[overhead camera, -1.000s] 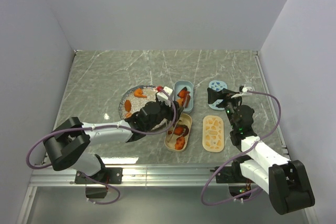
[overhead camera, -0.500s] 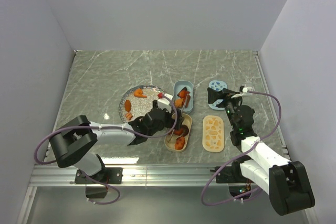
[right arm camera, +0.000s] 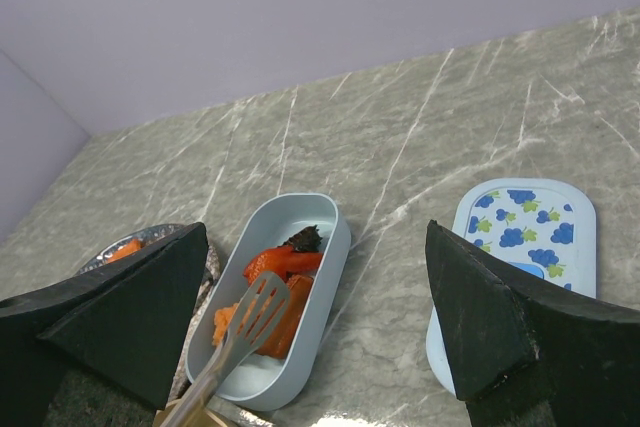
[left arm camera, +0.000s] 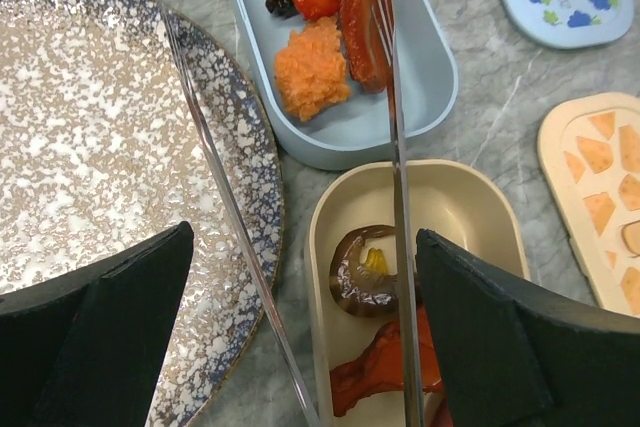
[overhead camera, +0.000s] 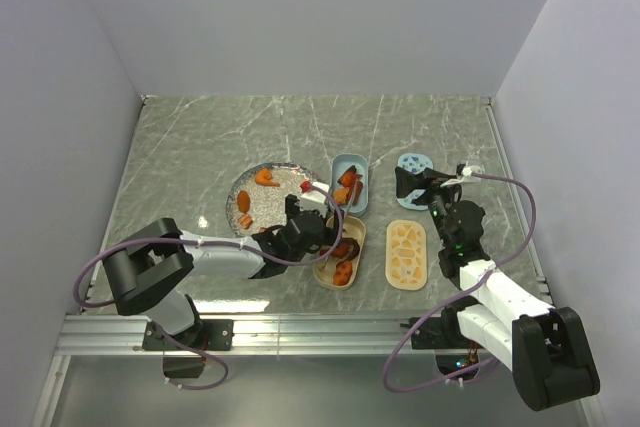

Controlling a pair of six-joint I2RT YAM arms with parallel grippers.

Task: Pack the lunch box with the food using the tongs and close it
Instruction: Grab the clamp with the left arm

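My left gripper (overhead camera: 320, 232) (left arm camera: 305, 237) hangs low over the beige tub (overhead camera: 340, 250) (left arm camera: 440, 197). Its jaws stand wide round the metal tongs (left arm camera: 395, 97) (right arm camera: 245, 322). The tongs' arms are spread with nothing between them, one over the plate's rim, the slotted tip of the other over the blue tub (overhead camera: 349, 183) (right arm camera: 300, 207). Food lies in the blue tub (left arm camera: 312, 67), in the beige tub as a dark ring (left arm camera: 365, 272) and a reddish chunk (left arm camera: 380, 377), and on the speckled plate (overhead camera: 265, 178). My right gripper (overhead camera: 410, 185) (right arm camera: 316, 227) is open and holds nothing.
The speckled plate (overhead camera: 262, 197) (left arm camera: 90, 147) sits left of the tubs. A beige lid with orange patches (overhead camera: 406, 254) (left arm camera: 600, 187) lies right of the beige tub. A blue flowered lid (overhead camera: 413, 163) (right arm camera: 520, 237) lies under the right gripper. Walls close in the table.
My left gripper has sunk over the beige tub, with only a slight shift sideways. Its jaws have widened and the tongs have sprung apart. The right arm has not moved.
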